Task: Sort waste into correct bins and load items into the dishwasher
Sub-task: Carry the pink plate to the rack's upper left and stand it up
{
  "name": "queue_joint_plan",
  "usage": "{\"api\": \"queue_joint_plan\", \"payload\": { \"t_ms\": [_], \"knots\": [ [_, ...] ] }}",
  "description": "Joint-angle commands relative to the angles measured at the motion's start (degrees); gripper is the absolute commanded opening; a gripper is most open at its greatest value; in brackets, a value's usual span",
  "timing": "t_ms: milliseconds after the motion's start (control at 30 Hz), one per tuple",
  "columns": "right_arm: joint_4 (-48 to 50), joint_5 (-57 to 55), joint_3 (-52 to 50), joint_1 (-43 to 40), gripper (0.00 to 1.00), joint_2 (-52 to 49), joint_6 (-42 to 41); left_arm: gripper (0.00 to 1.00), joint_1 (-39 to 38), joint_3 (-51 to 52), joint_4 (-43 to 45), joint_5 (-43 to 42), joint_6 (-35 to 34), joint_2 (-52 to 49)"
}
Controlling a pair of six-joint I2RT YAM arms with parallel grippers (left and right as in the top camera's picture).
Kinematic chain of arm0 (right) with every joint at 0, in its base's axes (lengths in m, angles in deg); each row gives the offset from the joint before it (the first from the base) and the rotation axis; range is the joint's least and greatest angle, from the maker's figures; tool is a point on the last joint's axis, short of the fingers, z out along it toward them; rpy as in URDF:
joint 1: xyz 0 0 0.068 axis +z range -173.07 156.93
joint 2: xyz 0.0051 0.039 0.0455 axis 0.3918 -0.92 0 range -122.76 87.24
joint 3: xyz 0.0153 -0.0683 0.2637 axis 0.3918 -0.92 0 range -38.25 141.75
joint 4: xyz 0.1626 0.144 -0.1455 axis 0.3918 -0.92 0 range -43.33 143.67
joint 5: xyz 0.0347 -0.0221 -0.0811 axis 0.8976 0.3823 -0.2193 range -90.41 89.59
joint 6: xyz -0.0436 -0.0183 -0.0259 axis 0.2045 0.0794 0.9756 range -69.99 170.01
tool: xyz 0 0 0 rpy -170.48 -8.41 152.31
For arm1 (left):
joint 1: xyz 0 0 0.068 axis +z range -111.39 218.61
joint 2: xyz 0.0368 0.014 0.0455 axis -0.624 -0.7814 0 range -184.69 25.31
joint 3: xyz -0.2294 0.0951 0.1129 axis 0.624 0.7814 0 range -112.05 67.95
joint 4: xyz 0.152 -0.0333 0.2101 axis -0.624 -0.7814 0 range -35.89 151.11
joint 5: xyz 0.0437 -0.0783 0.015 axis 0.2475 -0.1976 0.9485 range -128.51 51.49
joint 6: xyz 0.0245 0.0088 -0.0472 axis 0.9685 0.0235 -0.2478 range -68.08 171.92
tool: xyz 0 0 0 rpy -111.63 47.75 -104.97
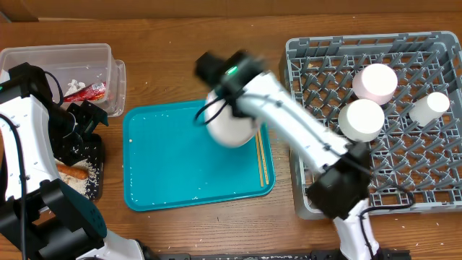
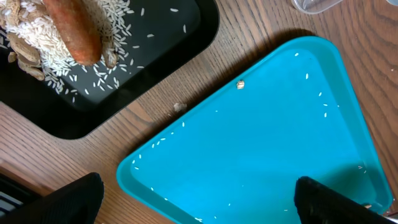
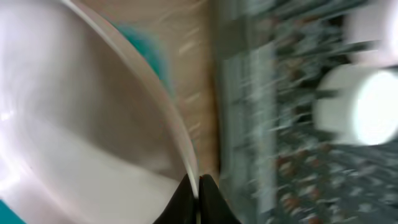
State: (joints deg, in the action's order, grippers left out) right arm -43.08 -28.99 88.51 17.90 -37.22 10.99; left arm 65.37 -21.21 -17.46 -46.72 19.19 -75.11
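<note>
Right claw is clenched on the rim of the pale round plate. The fingers pinch the edge, and the plate is tilted and lifted off the teal tray, over its far right corner. The rim pinch makes sense: a flat plate offers nothing else to grab, and held on edge it can likely slot between the pegs of the dish rack on the right side of the surface. The right wrist view is blurred but shows the rack just beside the plate.

The rack already carries a pinkish bowl, a white round dish and a small cup, all apparently upside down, toward its far right corner. Chopsticks lie along the teal tray's right edge, not loaded yet.

Left claw is released and spread wide with nothing between its fingers. It hangs over the teal tray's left edge, next to the black tray. The black tray holds the sausage, rice and shells. The clear tub, at the far left corner of the surface, holds the red wrapper and tissue. Waste looks sorted; dishes are the step in hand.
</note>
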Motion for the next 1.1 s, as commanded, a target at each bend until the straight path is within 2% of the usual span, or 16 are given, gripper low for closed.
{"api": "queue_joint_plan", "payload": {
  "t_ms": [0, 200, 367, 467, 733, 1067],
  "knots": [
    [-0.17, -8.94, 1.99, -9.14, 0.04, 4.85, -0.2, 1.0, 0.22, 0.2, 0.0, -0.22, -0.72, -0.09],
    [1.31, -10.36, 1.95, -24.17, 0.04, 5.2, 1.75, 1.0, 0.22, 0.2, 0.0, -0.24, -0.72, -0.09],
    [4.15, -9.88, 1.95, -32.44, 0.04, 5.2, 2.32, 1.0, 0.22, 0.2, 0.0, -0.22, -0.72, -0.09],
    [7.65, -7.91, 1.95, -35.28, 0.04, 5.2, 6.99, 1.0, 0.22, 0.2, 0.0, -0.22, -0.7, -0.09],
    [10.64, -7.87, 1.92, -37.35, 0.04, 5.2, 11.47, 1.0, 0.22, 0.2, 0.0, -0.22, -0.7, -0.09],
    [10.97, -7.8, 0.61, -33.53, 0.04, 5.2, 11.45, 1.0, 0.22, 0.2, 0.0, -0.22, -0.72, -0.09]
  ]
}}
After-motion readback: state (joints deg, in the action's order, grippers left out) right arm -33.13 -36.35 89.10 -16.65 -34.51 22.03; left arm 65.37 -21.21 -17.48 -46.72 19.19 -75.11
